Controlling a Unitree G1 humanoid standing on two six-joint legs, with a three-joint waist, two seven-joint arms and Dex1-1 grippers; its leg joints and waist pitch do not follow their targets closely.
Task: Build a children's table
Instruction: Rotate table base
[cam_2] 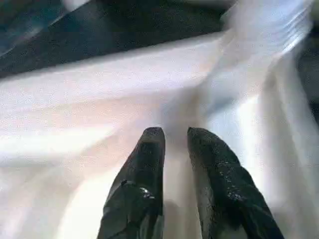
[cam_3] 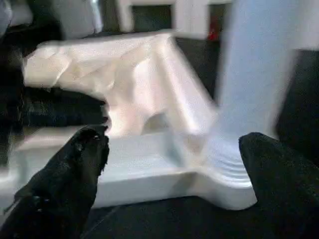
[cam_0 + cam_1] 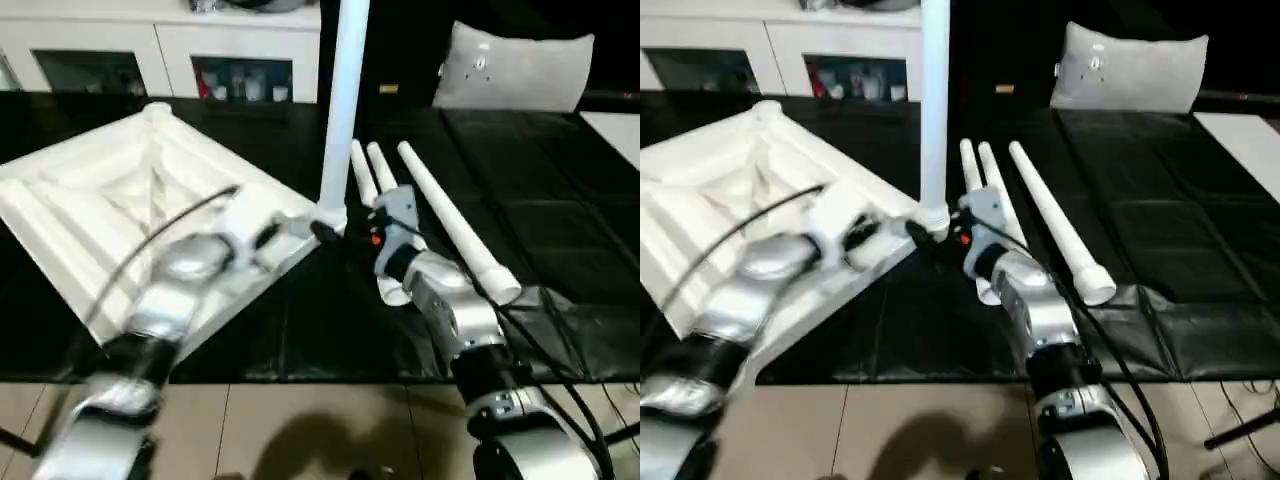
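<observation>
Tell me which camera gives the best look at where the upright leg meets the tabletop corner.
The right wrist view: the upright leg enters its corner socket up close. Both eye views show the joint small, beside the right gripper. The left wrist view blurs it.

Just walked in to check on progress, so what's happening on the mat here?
A humanoid robot is putting together a white children's table. The tabletop lies upside down on the black mat, and one leg stands upright in its right corner socket. Three more legs lie loose on the mat beside it. The right claw is wide open with its fingers either side of the standing leg's base, not gripping it. The left claw hangs over the tabletop's underside, empty.
</observation>
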